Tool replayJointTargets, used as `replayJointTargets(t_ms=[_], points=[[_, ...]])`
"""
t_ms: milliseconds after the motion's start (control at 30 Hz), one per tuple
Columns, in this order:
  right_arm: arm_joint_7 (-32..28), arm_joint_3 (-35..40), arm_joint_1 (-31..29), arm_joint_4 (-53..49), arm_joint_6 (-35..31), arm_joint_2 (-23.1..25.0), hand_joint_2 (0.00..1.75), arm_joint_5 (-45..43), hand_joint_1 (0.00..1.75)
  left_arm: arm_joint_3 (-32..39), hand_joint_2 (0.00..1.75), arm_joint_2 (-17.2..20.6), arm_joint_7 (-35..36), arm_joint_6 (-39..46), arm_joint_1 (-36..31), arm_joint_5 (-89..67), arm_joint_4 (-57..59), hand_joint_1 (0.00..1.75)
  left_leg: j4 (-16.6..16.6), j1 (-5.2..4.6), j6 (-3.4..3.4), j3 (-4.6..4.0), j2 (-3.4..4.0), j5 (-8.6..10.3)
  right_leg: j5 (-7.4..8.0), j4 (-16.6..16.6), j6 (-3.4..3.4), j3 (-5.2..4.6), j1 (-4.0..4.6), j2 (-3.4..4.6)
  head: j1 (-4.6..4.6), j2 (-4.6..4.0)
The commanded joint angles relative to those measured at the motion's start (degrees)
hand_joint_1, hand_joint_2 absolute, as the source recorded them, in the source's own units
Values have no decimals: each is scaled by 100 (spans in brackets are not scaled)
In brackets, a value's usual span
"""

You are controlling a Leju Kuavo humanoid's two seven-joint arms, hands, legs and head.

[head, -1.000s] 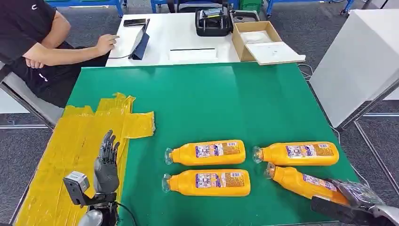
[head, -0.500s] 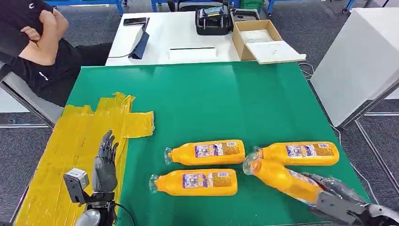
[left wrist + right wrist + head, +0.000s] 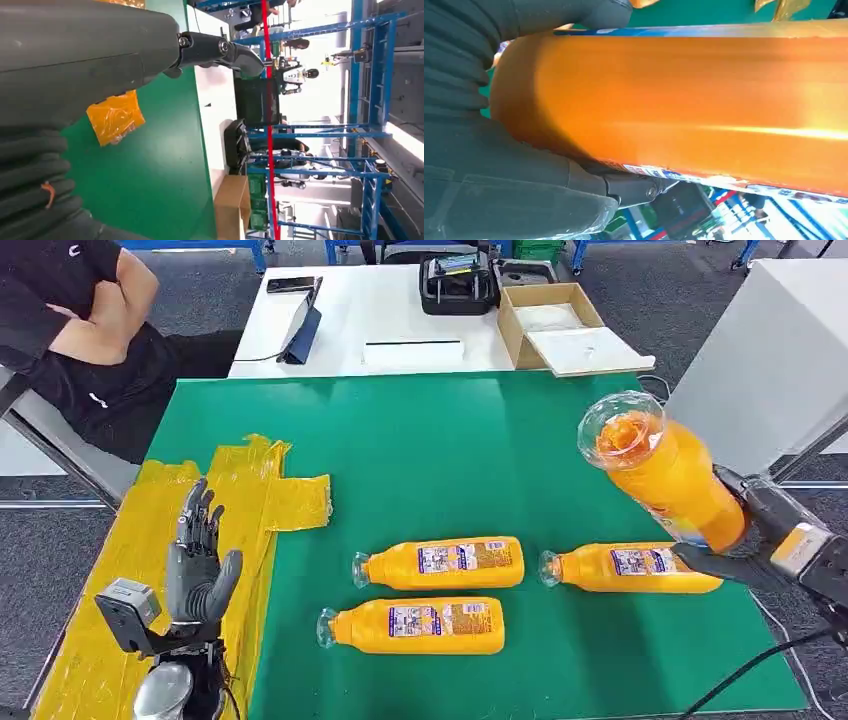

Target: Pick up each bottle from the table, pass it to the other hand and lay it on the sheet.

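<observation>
R hand grips the lifted bottle round its lower body, arm coming in from the table's right edge, bottle held up in the air and tilted, clear cap end pointing up and away from the hand, toward the camera. In the R wrist view the orange bottle body lies across the palm w/ dark fingers wrapped under it.

L hand is released, holding nothing: upright, fingers spread and pointing away from the robot, over the yellow sheet. L wrist view shows the thumb sticking out free over the green table.

Three other bottles lie flat on the table between the hands: one just below the R hand, two more stacked side by side further toward the L hand.

Vs 0.5 s ago: bottle was low, just off the table beside the rightmost lying bottle; now raised well clear of it. L hand has risen slightly over the sheet.
</observation>
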Motion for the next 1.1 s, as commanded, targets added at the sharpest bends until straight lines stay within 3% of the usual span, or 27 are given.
replayJointTargets(t_ms=[33, 133, 233, 300, 333, 433, 500, 600, 700, 800, 1000, 1100], points=[[-1, 1380, -1371, 1574, -753, 1135, 175, 654, 175, -394, 175, 179, -18, 24, -134, -33, 6, 0, -5, 6, -17, 9, 29, -1, 9, -11, -3, 7, 6, 13, 4, 0], [200, 2288, -2446, 3231, -1903, 2189, 175, 1455, 175, -671, 175, 180, 44, 29, -187, 149, -58, 0, -15, 13, -21, 16, 85, -4, 26, -24, -4, 16, 15, 62, 0, 0], [162, 2534, -2622, 3444, -2116, 2212, 175, 1385, 175, -732, 175, 223, 74, 92, -201, 189, -65, 0, -11, 8, -27, 12, 123, 0, 32, -9, -7, -9, 14, 92, 2, 0], [299, 2602, -2621, 3361, -2230, 2159, 175, 1355, 175, -734, 175, 227, 71, 62, -212, 272, -49, 0, -7, 4, -26, -2, 75, 8, 24, 1, -8, -24, 10, 51, 0, 0], [584, 2762, -3024, 3892, -2561, 2598, 175, 1647, 175, -794, 175, 234, 87, -93, -307, 431, 12, 0, -7, 3, -35, -4, 69, 13, 32, 3, -15, -28, 8, 42, 0, 0], [691, 3253, -4101, 5668, -3282, 3849, 175, 2057, 175, -1039, 175, 213, 110, -218, -697, 762, 331, 0, 0, 9, -36, -19, 68, 22, 36, 11, -14, -44, 8, 53, 6, 0], [754, 3364, -4297, 6072, -3546, 4391, 175, 2071, 175, -1182, 175, 181, 141, -260, -878, 950, 444, 0, -2, 12, -41, -26, 121, 26, 49, 18, -16, -57, 11, 99, 2, 0], [1002, 3561, -4225, 6123, -3937, 5008, 175, 2222, 175, -1343, 175, 58, 246, -345, -1020, 1187, 386, 0, -7, 12, -54, -35, 114, 40, 54, 29, -37, -77, 12, 96, 0, 0], [1192, 3568, -4125, 6074, -4065, 5233, 175, 2156, 175, -1583, 175, 24, 463, -327, -1171, 1310, 339, 0, -1, 17, -55, -47, 65, 47, 39, 38, -34, -86, 13, 53, 0, 0], [1226, 3694, -4043, 6039, -4100, 5287, 175, 2155, 175, -1706, 175, 37, 526, -197, -1369, 1452, 504, 0, 5, 22, -65, -52, 28, 49, 29, 46, -32, -86, 15, 13, 2, 0], [1183, 4519, -3071, 5383, -4214, 5397, 175, 2472, 175, -1593, 175, 87, 580, -151, -1639, 1858, 811, 0, -12, 28, -62, -54, 29, 56, 38, 26, -31, -81, 25, 18, 4, 0], [1206, 4566, -3011, 5355, -4261, 5408, 175, 2486, 175, -1579, 175, 103, 579, -154, -1631, 1872, 815, 0, -10, 27, -62, -58, 31, 55, 38, 28, -32, -86, 23, 21, 4, 0]])
